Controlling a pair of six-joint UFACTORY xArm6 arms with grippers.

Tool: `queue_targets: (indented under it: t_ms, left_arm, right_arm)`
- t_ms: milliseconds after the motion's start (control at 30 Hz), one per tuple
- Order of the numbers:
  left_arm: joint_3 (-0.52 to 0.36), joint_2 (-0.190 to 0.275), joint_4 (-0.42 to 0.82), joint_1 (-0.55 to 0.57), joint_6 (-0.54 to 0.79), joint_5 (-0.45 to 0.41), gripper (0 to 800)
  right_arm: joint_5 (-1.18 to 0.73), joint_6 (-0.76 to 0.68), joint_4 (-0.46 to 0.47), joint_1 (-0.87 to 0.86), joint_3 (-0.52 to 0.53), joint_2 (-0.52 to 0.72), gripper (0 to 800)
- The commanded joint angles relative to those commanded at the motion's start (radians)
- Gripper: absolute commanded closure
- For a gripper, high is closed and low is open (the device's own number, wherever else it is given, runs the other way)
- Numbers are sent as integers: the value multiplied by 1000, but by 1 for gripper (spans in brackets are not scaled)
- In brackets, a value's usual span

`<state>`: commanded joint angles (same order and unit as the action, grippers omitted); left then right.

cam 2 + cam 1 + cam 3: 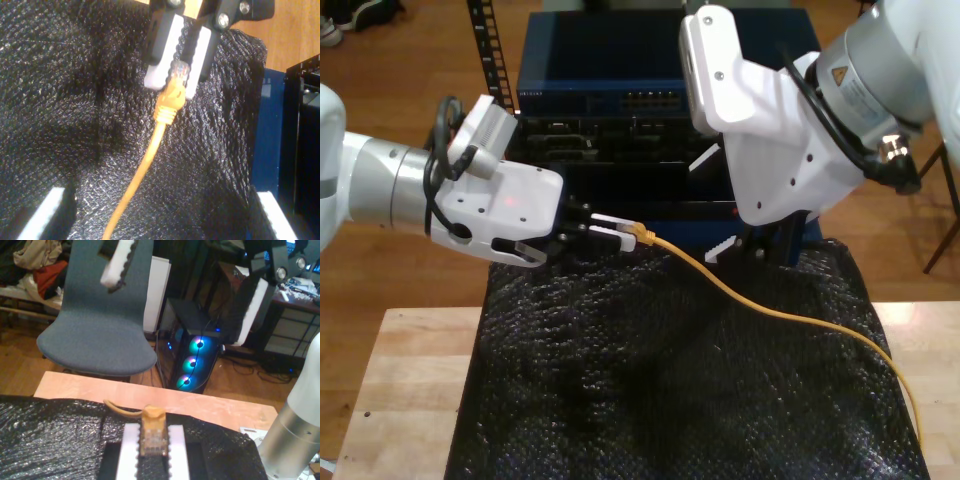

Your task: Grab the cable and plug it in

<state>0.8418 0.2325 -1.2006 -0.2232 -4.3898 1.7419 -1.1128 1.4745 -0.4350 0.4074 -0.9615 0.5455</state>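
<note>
Cable (770,310) plug's clear tip (180,67) protrudes between my first tool's (620,229) pads.

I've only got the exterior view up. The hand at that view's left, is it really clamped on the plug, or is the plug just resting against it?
Observer: Clamped. The first wrist view shows the plug squeezed between the white pads of my first hand.
Operator: Which way is the plug facing?
Observer: Backwards. In the second wrist view its clear tip sits between the pads, pointing toward the hand's body, and the orange boot sticks out past the fingertips.
Operator: And the other hand?
Observer: My second hand is open, its pads wide apart and gripping nothing. The cable runs loose over the black sheet below it.
</note>
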Motion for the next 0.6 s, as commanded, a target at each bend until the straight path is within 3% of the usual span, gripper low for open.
queue_targets:
  t_ms: [267,600]
  left_arm:
    - [-3,-29,-11,-26,-28,74,764]
    - [-15,-31,-83,-69,-80,146,768]
  right_arm:
    - [26,68,-3,44,18,37,3]
    - [153,97,-2,129,58,80,4]
